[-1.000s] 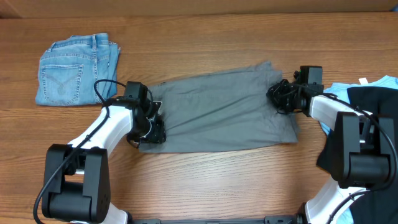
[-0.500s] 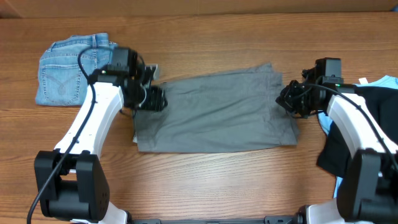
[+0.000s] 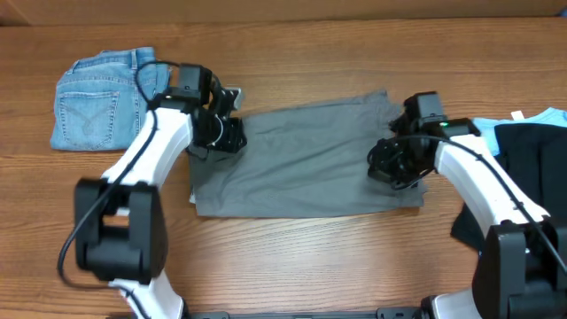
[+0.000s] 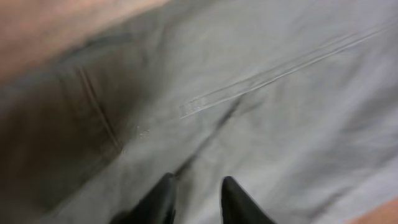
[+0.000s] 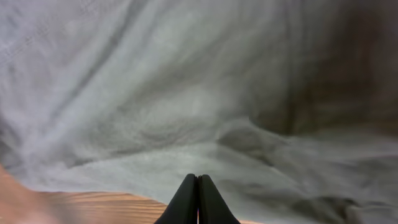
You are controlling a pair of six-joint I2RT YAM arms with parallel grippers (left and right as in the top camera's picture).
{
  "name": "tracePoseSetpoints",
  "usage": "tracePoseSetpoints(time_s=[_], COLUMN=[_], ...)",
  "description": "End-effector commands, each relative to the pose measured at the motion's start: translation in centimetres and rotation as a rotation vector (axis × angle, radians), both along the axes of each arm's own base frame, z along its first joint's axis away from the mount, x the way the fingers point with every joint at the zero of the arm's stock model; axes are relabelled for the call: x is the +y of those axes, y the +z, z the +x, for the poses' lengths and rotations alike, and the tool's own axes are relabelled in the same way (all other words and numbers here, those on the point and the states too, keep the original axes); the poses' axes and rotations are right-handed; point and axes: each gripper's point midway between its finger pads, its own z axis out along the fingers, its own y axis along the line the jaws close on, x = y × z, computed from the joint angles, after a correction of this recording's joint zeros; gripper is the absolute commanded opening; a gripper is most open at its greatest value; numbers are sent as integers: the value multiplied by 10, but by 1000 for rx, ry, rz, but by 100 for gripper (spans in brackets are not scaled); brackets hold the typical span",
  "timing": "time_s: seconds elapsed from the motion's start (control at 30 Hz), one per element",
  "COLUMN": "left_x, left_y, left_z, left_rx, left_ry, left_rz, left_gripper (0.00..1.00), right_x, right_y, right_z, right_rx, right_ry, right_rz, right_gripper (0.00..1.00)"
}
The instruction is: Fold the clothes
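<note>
The left gripper (image 4: pixel 198 190) hangs low over the far left corner of the grey shorts (image 3: pixel 310 159), jaws slightly apart, with no cloth clearly pinched. The right gripper (image 5: pixel 198 186), closed on nothing, sits over their right end, probably to smooth it. The shorts lie spread across the middle of the table (image 3: pixel 310 257), ready for folding. Folded jeans (image 3: pixel 106 97) rest far left.

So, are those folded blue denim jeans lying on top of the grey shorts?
No, the folded blue denim jeans lie by themselves on the wooden table, off to the left of the grey cotton shorts.
</note>
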Motion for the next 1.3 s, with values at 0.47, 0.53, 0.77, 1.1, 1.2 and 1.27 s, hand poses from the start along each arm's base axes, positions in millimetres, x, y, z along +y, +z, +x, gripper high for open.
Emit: tracePoseSetpoints(time_s=[0.47,0.53,0.77,1.1,1.2,1.27], left_x=[55,60,64,18,-2,-17], left_y=[-8,5,64,99,86,72], left_z=[19,24,27,1,-11,-25], left_rx=[59,40,5,46,65,90], left_ry=[90,97,90,4,-74,-140], left_rz=[72,72,66,-114,-104,-89], left_gripper=[48,51,58,52,39,32], right_x=[-66,-72,-81,2,24,40], right_y=[-67,-67,-53,60,63,56], right_z=[-42,-51,-55,4,8,3], right_rx=[146,195,228,-228,-280,-268], right_ry=[-318,-378,-357,99,179,260], right_rz=[-237,-240,-233,57,79,103], right_gripper=[4,4,4,5,4,4])
